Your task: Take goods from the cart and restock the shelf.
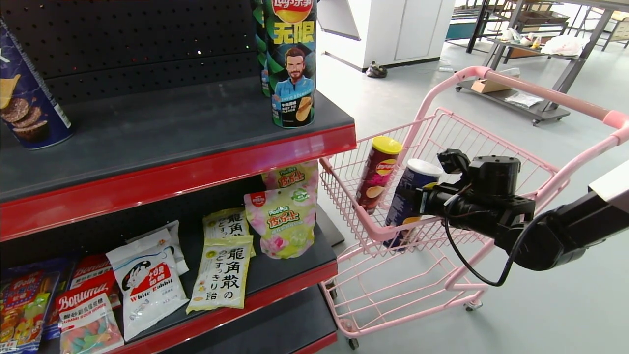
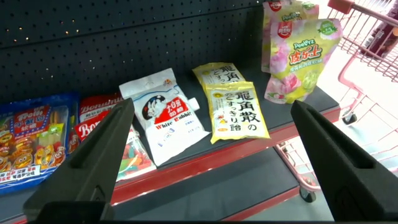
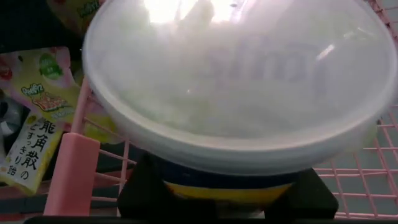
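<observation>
A pink cart (image 1: 444, 123) stands right of the shelf, holding a maroon chip can (image 1: 377, 173) with a yellow lid and a dark blue chip can (image 1: 410, 201) with a white lid. My right gripper (image 1: 418, 199) is shut on the blue can's body, which leans inside the basket. In the right wrist view the can's clear lid (image 3: 236, 81) sits very close, with a black finger (image 3: 144, 194) on each side. My left gripper (image 2: 212, 109) hangs open before the lower shelf (image 2: 205, 180), holding nothing. The top shelf (image 1: 162, 132) carries a green chip can (image 1: 293, 64).
A blue cookie can (image 1: 27, 108) stands at the top shelf's left. Candy bags lie on the lower shelf: white (image 1: 147, 282), yellow (image 1: 223, 275), pink-green (image 1: 282, 216). Open floor lies right of the cart, with racks far behind.
</observation>
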Robot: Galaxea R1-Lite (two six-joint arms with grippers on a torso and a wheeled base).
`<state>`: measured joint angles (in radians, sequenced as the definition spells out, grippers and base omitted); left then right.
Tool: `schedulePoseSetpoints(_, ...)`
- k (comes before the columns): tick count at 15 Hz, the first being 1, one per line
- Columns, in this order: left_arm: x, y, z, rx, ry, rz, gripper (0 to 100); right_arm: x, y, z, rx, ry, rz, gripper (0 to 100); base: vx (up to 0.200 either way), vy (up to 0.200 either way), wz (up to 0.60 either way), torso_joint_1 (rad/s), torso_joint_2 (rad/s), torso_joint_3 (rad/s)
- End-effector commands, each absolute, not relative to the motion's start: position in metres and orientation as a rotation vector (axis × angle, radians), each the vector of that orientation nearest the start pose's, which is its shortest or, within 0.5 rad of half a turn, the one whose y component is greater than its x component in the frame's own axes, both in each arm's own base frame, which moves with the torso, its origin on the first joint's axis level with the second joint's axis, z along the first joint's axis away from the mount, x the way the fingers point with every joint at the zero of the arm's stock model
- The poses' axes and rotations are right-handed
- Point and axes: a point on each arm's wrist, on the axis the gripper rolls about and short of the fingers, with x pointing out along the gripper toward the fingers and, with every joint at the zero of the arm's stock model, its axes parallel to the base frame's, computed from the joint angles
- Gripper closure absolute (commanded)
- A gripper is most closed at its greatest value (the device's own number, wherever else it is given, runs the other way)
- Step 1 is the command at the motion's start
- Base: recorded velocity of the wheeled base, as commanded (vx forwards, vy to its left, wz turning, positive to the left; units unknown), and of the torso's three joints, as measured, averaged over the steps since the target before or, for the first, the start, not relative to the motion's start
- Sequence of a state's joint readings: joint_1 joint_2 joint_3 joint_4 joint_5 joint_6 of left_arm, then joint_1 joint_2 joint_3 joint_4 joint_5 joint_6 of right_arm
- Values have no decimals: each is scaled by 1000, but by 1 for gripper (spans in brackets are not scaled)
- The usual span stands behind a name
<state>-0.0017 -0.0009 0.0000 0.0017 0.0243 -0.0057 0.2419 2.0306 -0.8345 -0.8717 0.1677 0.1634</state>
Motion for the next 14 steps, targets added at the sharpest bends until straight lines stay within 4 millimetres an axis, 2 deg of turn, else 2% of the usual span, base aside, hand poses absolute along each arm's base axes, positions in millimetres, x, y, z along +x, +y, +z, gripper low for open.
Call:
schedulePoseSetpoints(1, -23, 1, 75, -6, 1, 23, 0, 345, 89, 122, 146, 303, 383, 100, 0, 0, 0, 0, 0, 0)
schedulePoseSetpoints(3, -23, 1, 75, -6, 1, 23, 0, 338, 87, 143, 141, 243, 383, 100, 0, 0, 0, 0, 0, 0)
schedulePoseSetpoints(4, -23, 1, 75, -6, 1, 23, 0, 332, 83, 163, 117, 177, 373, 100, 0, 0, 0, 0, 0, 0)
schedulePoseSetpoints(5, -23, 1, 75, -6, 1, 23, 0, 329, 82, 170, 112, 154, 373, 100, 0, 0, 0, 0, 0, 0)
schedulePoseSetpoints(8, -23, 1, 75, -6, 1, 23, 0, 316, 76, 209, 90, 31, 372, 100, 0, 0, 0, 0, 0, 0)
schedulePoseSetpoints(10, -23, 1, 75, -6, 1, 23, 0, 312, 73, 219, 81, -2, 366, 100, 0, 0, 0, 0, 0, 0)
schedulePoseSetpoints(11, -23, 1, 75, -6, 1, 23, 0, 295, 71, 236, 72, -55, 373, 100, 0, 0, 0, 0, 0, 0)
schedulePoseSetpoints(13, -23, 1, 75, -6, 1, 23, 0, 281, 71, 248, 69, -80, 385, 100, 0, 0, 0, 0, 0, 0)
schedulePoseSetpoints(14, -23, 1, 75, -6, 1, 23, 0, 254, 76, 264, 71, -83, 428, 100, 0, 0, 0, 0, 0, 0)
